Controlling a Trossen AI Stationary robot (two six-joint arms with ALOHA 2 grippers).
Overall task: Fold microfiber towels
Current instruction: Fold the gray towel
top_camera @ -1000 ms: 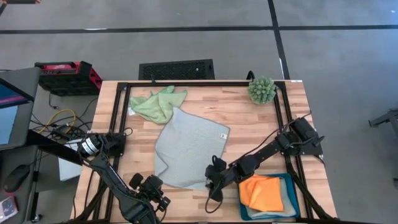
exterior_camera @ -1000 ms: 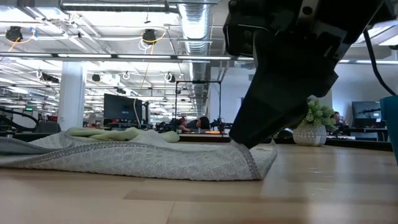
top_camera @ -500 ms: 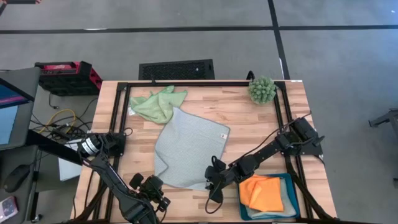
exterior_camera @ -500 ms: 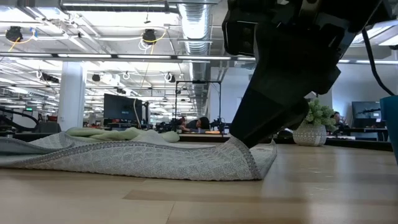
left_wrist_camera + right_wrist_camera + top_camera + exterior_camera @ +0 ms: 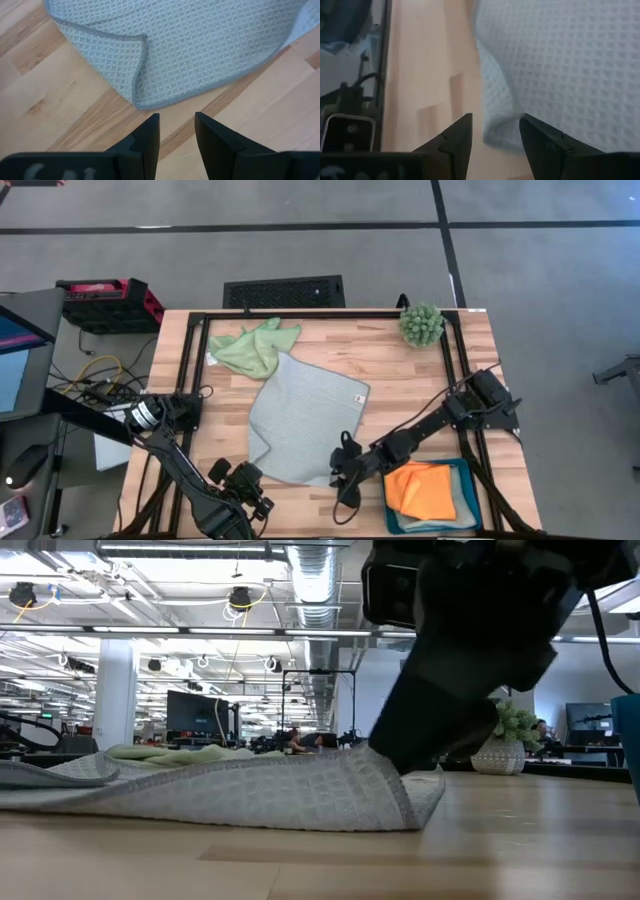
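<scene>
A pale blue-grey towel (image 5: pixel 300 415) lies spread in the middle of the table and also shows in the low view (image 5: pixel 250 795). My right gripper (image 5: pixel 340 470) is at its near right corner, open. My left gripper (image 5: pixel 248 480) waits open near the table's near edge, just short of the towel's near left corner (image 5: pixel 140 75), which is folded over. A light green towel (image 5: pixel 255 345) lies crumpled at the far left. An orange towel (image 5: pixel 420 488) lies in the teal tray (image 5: pixel 470 520) on a paler cloth. My right gripper holds its two fingers apart at the blue-grey towel's near right corner (image 5: pixel 496 131). The fingers slant down from the table's right side. That corner stands a little raised (image 5: pixel 365 755), and the rest of the towel lies on the table.
A spiky green ball plant (image 5: pixel 421 324) stands at the far right corner. The black frame rails (image 5: pixel 195 380) run along the table's sides. Bare wood shows to the right of the towel (image 5: pixel 410 400).
My right gripper has moved a little at the towel's near right corner. In the low view the cloth beside the gripper now stands higher in a hump, while the rest of the towel stays flat on the table.
</scene>
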